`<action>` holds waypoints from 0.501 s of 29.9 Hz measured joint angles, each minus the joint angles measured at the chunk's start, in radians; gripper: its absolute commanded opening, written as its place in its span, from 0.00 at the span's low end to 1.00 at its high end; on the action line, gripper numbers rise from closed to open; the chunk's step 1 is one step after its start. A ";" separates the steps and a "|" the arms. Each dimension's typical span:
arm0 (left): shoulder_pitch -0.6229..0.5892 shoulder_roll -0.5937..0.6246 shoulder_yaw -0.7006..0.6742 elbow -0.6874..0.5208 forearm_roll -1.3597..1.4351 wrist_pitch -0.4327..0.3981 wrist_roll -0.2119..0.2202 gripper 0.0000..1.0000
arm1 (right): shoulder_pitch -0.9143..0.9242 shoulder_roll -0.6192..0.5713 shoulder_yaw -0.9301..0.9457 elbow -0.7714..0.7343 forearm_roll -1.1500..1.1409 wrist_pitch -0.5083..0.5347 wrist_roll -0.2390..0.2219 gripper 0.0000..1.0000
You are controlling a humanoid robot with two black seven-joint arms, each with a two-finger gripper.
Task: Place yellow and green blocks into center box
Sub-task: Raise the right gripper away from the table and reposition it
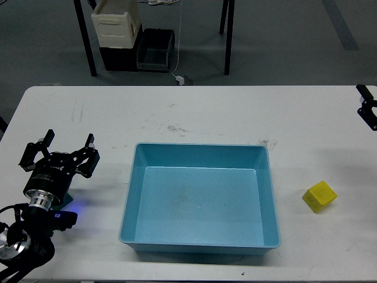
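The blue center box [200,148] sits empty in the middle of the white table. A yellow block [320,196] lies on the table to the right of the box, with nothing touching it. My left gripper [59,151] is open and empty over the table, left of the box. A sliver of teal-green [68,199], perhaps the green block, shows under my left wrist; the rest is hidden. Only a black tip of my right gripper [367,109] shows at the right edge, far above the yellow block, and whether it is open or shut is not visible.
The table's [194,112] far edge runs across the upper view. Beyond it on the floor stand black table legs [87,47], a cream container [115,26] and a dark bin [155,50].
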 measured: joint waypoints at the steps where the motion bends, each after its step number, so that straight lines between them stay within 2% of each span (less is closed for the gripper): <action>1: 0.000 0.000 0.000 0.000 0.000 0.000 0.000 1.00 | 0.027 -0.024 -0.029 -0.003 -0.041 -0.030 0.000 0.98; 5: 0.000 -0.003 0.000 0.001 -0.001 0.000 0.000 1.00 | 0.113 -0.111 -0.204 -0.005 -0.199 -0.187 0.003 0.97; 8: 0.000 -0.006 0.000 0.001 -0.001 0.000 0.000 1.00 | 0.178 -0.173 -0.339 -0.008 -0.322 -0.247 0.047 0.97; 12: 0.000 -0.006 0.000 0.002 -0.002 0.000 0.000 1.00 | 0.244 -0.267 -0.528 -0.012 -0.524 -0.257 0.140 0.97; 13: 0.000 -0.006 0.000 0.002 -0.002 0.000 0.000 1.00 | 0.266 -0.290 -0.570 -0.012 -0.564 -0.257 0.173 0.98; 15: 0.000 -0.006 -0.001 0.002 -0.002 0.000 0.000 1.00 | 0.319 -0.350 -0.668 -0.013 -0.627 -0.248 0.271 0.98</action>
